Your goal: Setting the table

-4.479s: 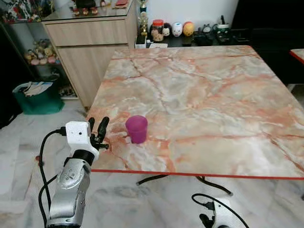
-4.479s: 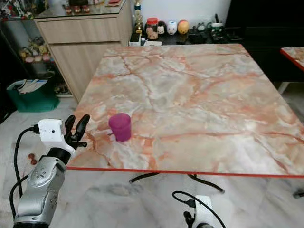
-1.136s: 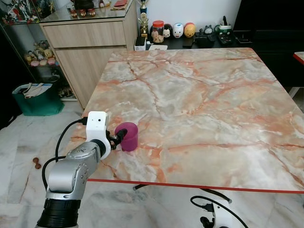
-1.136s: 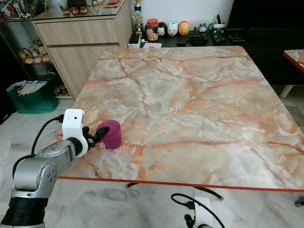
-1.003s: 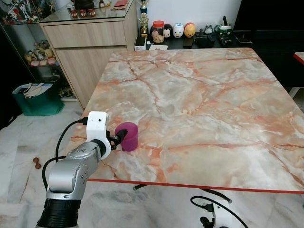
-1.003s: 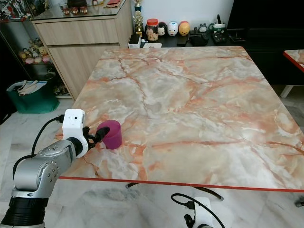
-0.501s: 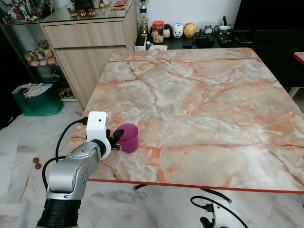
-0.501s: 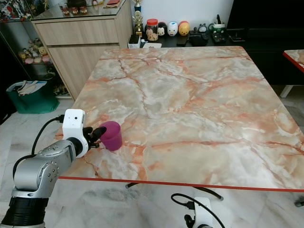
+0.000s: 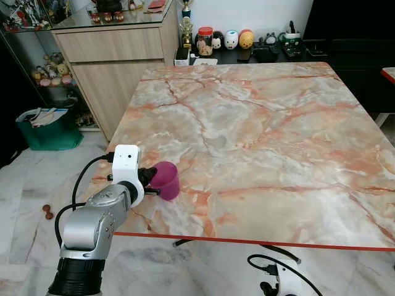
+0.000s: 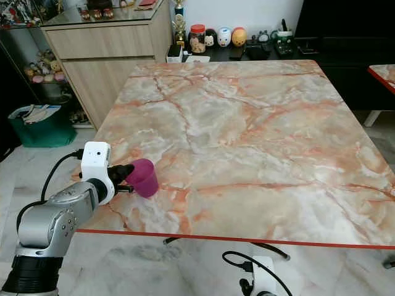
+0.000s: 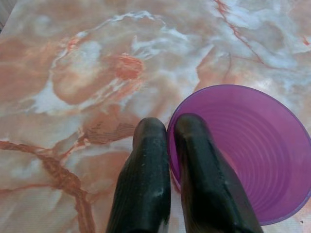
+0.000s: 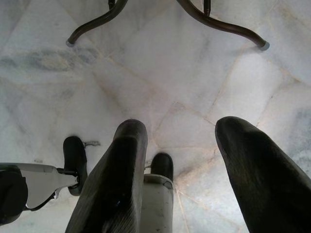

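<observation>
On veined marble table [image 9: 259, 117], left end effector [image 11: 167, 127] pinches ribbed purple cup [image 9: 165, 179].

The table [image 9: 259, 123] looks like polished marble, pink and cream with orange veins and a soft sheen. The purple cup [image 11: 252, 150] is see-through plastic, glossy, ribbed inside. The left claw [image 11: 167, 133] has matt black, slightly grainy rubbery fingers [image 11: 146, 179]. The floor [image 12: 160, 77] is pale, smooth marble tile. The cabinet [image 9: 117, 55] looks like matt light wood.
</observation>
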